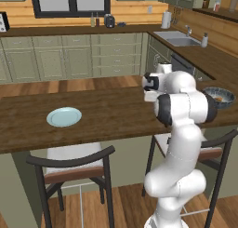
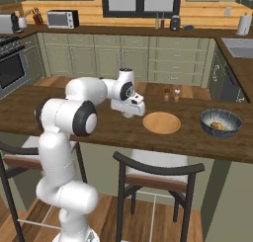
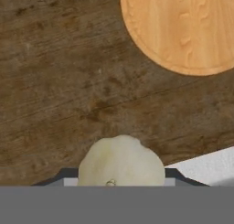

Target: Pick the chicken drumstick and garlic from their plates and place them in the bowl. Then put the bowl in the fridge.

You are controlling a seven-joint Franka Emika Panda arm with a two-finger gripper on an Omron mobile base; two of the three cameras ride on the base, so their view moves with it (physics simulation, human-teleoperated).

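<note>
The hand (image 2: 129, 109) holds the garlic (image 3: 121, 162) between its 2 fingers, up above the counter (image 2: 99, 130). The hand is just beside the tan plate (image 2: 161, 123), which has nothing on it. The garlic looks small, light, round and a bit slippery, so a squeeze across its fat middle is best. The bowl (image 2: 220, 123) is past the tan plate, with the chicken drumstick (image 2: 216, 125) inside.

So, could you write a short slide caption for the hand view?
Gripper holding the garlic above the wooden counter, beside the empty tan plate.
</note>
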